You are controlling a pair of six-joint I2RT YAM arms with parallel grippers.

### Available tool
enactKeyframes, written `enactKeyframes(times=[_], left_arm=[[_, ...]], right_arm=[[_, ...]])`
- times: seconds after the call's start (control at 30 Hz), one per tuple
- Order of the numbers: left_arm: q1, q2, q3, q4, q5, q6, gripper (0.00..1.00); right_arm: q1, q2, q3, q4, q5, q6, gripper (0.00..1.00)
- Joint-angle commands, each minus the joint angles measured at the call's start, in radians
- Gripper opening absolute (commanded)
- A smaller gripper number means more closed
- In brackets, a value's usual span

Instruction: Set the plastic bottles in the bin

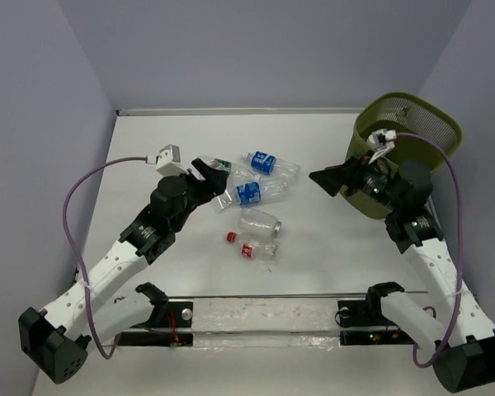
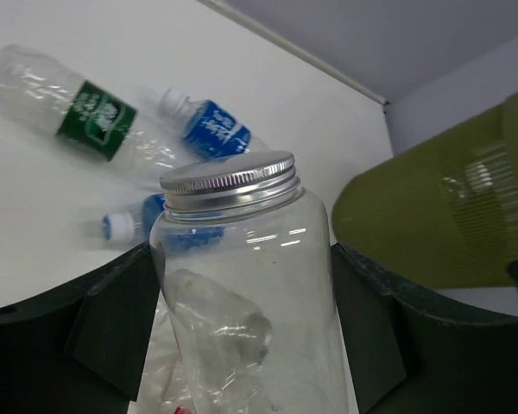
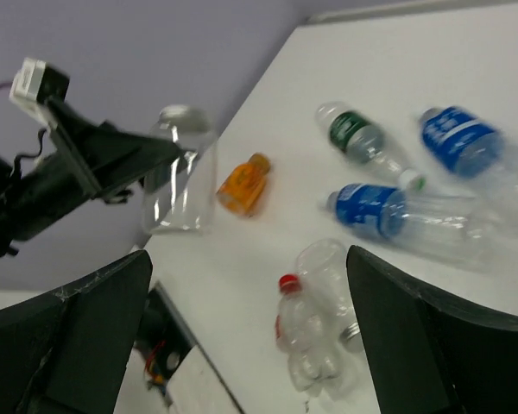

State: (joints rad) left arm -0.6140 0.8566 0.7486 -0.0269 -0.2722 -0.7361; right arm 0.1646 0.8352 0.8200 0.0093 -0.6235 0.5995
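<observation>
My left gripper [image 1: 208, 175] [image 2: 242, 289] is shut on a clear bottle [image 2: 242, 285] with a silver screw cap, one finger against each side. It holds the bottle above the table, as the right wrist view shows [image 3: 177, 177]. Several plastic bottles lie mid-table: two blue-labelled [image 1: 264, 162] [image 1: 249, 193], one green-labelled [image 2: 91, 112], a clear one [image 1: 260, 223] and a red-capped one [image 1: 249, 246]. A small orange bottle [image 3: 244, 183] lies near the left arm. The olive-green bin [image 1: 408, 136] stands at the back right. My right gripper [image 1: 326, 180] [image 3: 249, 259] hangs open and empty beside the bin.
Purple walls close in the table on the left, back and right. A metal rail [image 1: 264, 309] runs along the near edge between the arm bases. A purple cable [image 1: 107, 169] loops off the left arm.
</observation>
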Motion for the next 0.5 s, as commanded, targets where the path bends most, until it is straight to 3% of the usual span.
enactKeyframes(times=[0.0,0.17,0.47], left_arm=[[-0.097,0.099,0.07,0.27,0.047,0.052,0.62],[-0.174,0.208,0.132,0.378,0.056,0.05,0.62],[-0.262,0.225,0.126,0.456,0.054,0.046,0.62]], right_arm=[[0.208,0.051,-0.004,0.115,0.005,0.006,1.0],[0.38,0.145,0.001,0.182,0.071,-0.004,1.0],[0.42,0.261,0.001,0.218,0.131,-0.014,1.0]])
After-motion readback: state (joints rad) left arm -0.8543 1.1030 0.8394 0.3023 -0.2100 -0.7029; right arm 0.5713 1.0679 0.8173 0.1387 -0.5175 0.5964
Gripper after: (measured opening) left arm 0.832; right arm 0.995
